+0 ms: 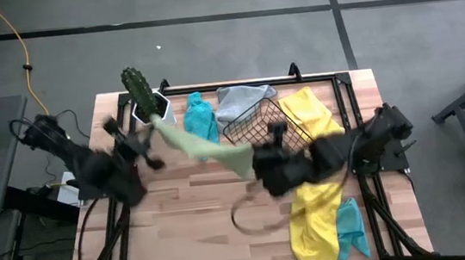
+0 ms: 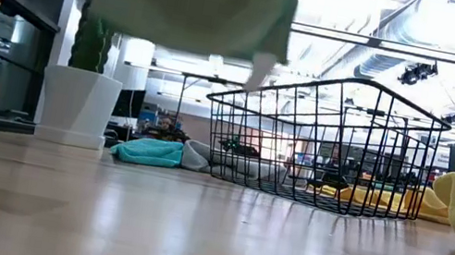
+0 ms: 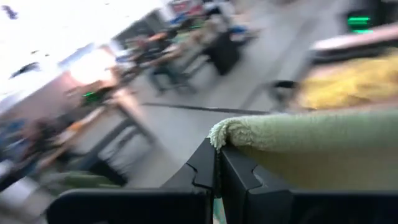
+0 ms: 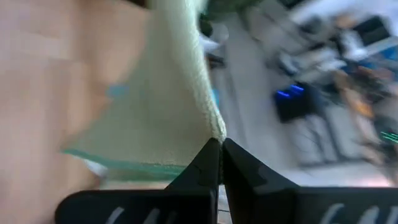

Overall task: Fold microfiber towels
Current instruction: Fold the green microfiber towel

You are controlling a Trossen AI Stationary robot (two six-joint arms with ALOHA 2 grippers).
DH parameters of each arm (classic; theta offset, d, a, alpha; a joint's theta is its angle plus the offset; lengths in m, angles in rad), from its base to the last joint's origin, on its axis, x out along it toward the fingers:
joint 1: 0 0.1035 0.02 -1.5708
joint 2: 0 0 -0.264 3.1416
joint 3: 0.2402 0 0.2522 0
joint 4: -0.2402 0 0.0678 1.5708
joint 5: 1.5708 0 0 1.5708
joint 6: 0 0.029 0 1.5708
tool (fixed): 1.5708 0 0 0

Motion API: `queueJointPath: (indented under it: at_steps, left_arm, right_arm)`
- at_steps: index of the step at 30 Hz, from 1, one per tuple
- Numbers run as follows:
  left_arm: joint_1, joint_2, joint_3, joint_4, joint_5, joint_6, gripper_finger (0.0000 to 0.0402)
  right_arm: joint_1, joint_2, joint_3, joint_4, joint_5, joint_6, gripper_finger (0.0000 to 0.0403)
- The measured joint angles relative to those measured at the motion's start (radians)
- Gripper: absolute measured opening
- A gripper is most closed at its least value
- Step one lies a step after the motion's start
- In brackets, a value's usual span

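A light green microfiber towel [image 1: 204, 143] hangs spread between my two grippers above the middle of the table. In the low view its lower edge [image 2: 192, 9] is well clear of the tabletop. My left gripper [image 1: 155, 131] is shut on the towel's left end, near the potted cactus. My right gripper [image 1: 255, 164] is shut on its right end, just in front of the black wire basket [image 1: 258, 123]. The other towels lie loose on the table: teal [image 1: 199, 116] and grey [image 1: 242, 99] at the back, yellow [image 1: 308, 112] on the right. My left gripper pinches a corner of the green towel [image 3: 225, 132] between its two shut fingers; the cloth bunches just past their tips. The fingers reach about level. The towel runs off sideways from them, lifted clear of the table. My right gripper pinches another corner of the green towel [image 4: 217, 132] between its two shut fingers. The fingers slant downward. From the corner the cloth spreads away toward the left arm, off the table.
A cactus in a white pot [image 1: 139, 101] stands at the back left, close to my left gripper. A second yellow towel [image 1: 315, 216] and a teal one [image 1: 351, 226] lie at the near right. A dark cable loop [image 1: 255, 218] hangs from my right arm above the near middle.
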Motion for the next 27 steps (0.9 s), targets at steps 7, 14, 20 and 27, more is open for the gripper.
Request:
queueJointPath:
  at_steps: [7, 14, 20, 27]
  left_arm:
    - [0.217, -0.120, 0.028, 0.141, 0.032, 0.234, 0.0000]
    - [0.145, -0.135, -0.245, 0.302, 0.054, 0.098, 0.0000]
    - [0.036, -0.104, -0.521, 0.440, 0.144, -0.170, 0.0000]
    - [-0.173, -0.085, -0.565, 0.465, 0.175, -0.342, 0.0000]
  right_arm:
    - [-0.158, 0.004, 0.105, -0.085, 0.088, -0.010, 0.0000]
    - [-0.111, 0.004, -0.083, -0.149, 0.050, 0.176, 0.0000]
    - [-0.006, 0.004, -0.333, -0.039, -0.034, 0.386, 0.0000]
    - [0.123, 0.005, -0.462, 0.115, -0.054, 0.492, 0.0000]
